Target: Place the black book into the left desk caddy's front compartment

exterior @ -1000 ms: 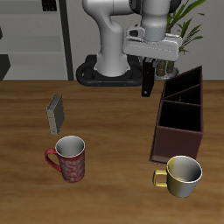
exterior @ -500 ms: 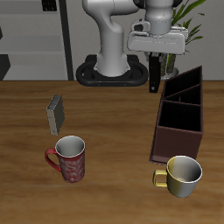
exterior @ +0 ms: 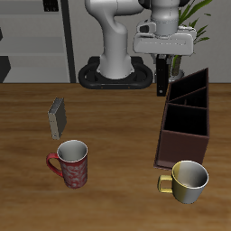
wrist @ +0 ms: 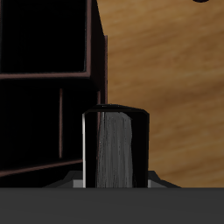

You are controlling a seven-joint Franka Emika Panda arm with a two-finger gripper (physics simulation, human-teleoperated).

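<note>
Gripper (exterior: 162,60): closed tight on the book.
Book (exterior: 161,76): black, hangs upright in the air, above the table, just beside the caddy's back end.
Caddy (exterior: 186,118): on the table, open top.

A grey book (exterior: 57,115), red mug (exterior: 71,162) and yellow mug (exterior: 187,180) stand on the table (exterior: 117,135).
</note>
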